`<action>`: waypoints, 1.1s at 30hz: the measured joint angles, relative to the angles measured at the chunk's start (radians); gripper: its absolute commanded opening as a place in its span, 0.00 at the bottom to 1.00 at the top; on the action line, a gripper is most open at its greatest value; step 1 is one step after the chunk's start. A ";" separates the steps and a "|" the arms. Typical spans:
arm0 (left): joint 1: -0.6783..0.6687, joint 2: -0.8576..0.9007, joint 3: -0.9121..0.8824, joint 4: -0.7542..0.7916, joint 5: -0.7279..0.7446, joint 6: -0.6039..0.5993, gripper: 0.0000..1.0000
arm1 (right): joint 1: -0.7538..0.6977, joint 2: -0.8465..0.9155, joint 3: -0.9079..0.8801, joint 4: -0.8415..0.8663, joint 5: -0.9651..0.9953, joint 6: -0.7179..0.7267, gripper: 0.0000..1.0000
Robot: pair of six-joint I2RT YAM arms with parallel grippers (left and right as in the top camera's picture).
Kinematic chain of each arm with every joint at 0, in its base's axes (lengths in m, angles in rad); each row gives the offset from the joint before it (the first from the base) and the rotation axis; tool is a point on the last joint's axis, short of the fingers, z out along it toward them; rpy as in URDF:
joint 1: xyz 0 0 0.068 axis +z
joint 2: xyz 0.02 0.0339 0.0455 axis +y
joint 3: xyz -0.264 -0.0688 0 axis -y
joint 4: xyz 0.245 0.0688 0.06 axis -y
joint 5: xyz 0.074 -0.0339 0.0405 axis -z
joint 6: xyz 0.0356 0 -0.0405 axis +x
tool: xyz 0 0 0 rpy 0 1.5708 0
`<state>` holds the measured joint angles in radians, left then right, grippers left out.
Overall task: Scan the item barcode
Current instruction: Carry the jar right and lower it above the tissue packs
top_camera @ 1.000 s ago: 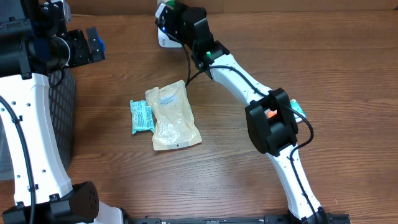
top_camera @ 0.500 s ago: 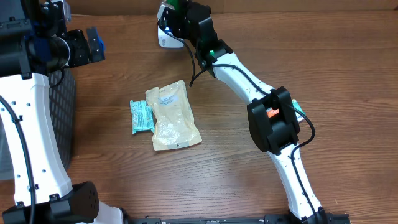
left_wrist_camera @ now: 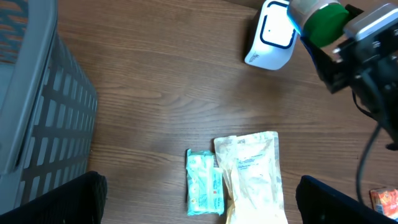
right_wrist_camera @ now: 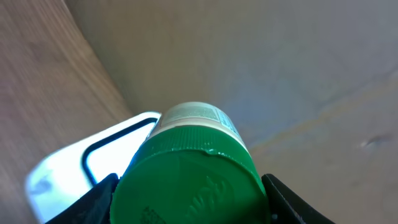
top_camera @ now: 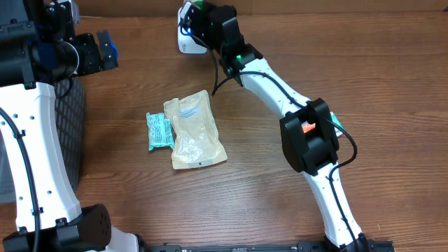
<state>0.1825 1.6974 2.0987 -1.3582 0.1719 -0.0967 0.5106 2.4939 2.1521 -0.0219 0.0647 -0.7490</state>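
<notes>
Overhead: fixed, facing down on whole bench (top_camera: 385,56). Left wrist: high, downward, sharing white scanner (left_wrist_camera: 270,34) and tan pouch (left_wrist_camera: 252,174) with overhead. Right wrist: very close behind green-capped bottle (right_wrist_camera: 186,180).

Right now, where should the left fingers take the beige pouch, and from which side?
Probably its flat sealed end nearest the white scanner, coming from above: the beige pouch lies flat, and the teal packet sits close along one long edge.
</notes>
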 measured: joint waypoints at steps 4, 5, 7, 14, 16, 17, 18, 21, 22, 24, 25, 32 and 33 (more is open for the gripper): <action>0.000 0.000 0.000 0.000 0.000 0.000 0.99 | 0.000 -0.084 -0.004 -0.156 -0.028 0.185 0.25; 0.000 0.000 0.000 0.000 0.000 0.000 1.00 | 0.000 -0.120 -0.005 -0.207 -0.042 0.246 0.25; 0.000 0.000 0.000 0.000 0.000 0.000 1.00 | -0.002 -0.209 -0.005 -0.320 -0.071 0.377 0.25; 0.000 0.000 0.000 0.000 0.000 0.000 1.00 | -0.018 -0.493 0.004 -0.764 -0.183 0.674 0.17; 0.000 0.000 0.000 0.000 0.000 0.000 1.00 | -0.020 -0.538 0.008 -0.897 -0.196 0.724 0.14; 0.000 0.000 0.000 0.000 0.000 0.000 0.99 | -0.021 -0.551 0.010 -0.955 -0.198 0.742 0.13; 0.000 0.000 0.000 0.000 0.000 0.000 0.99 | -0.024 -0.559 0.012 -1.032 -0.201 0.759 0.12; 0.000 0.000 0.000 0.000 0.000 0.000 1.00 | -0.025 -0.544 0.012 -1.233 -0.209 0.792 0.12; 0.000 0.000 0.000 -0.001 0.000 0.000 1.00 | -0.025 -0.534 0.012 -1.275 -0.208 0.799 0.12; 0.000 0.000 0.000 0.000 0.000 0.000 1.00 | -0.025 -0.505 0.007 -1.358 -0.193 0.807 0.13; 0.000 0.000 0.000 0.000 0.000 0.000 0.99 | -0.025 -0.490 0.002 -1.388 -0.177 0.810 0.13; 0.000 0.000 0.000 0.000 0.000 0.000 1.00 | -0.041 -0.406 -0.067 -1.382 -0.018 0.826 0.14; 0.000 0.000 0.000 0.000 0.000 0.000 0.99 | -0.050 -0.397 -0.079 -1.366 -0.003 0.829 0.14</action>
<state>0.1829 1.6974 2.0987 -1.3586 0.1722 -0.0967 0.4606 2.0964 2.0731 -1.3876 0.0620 0.0803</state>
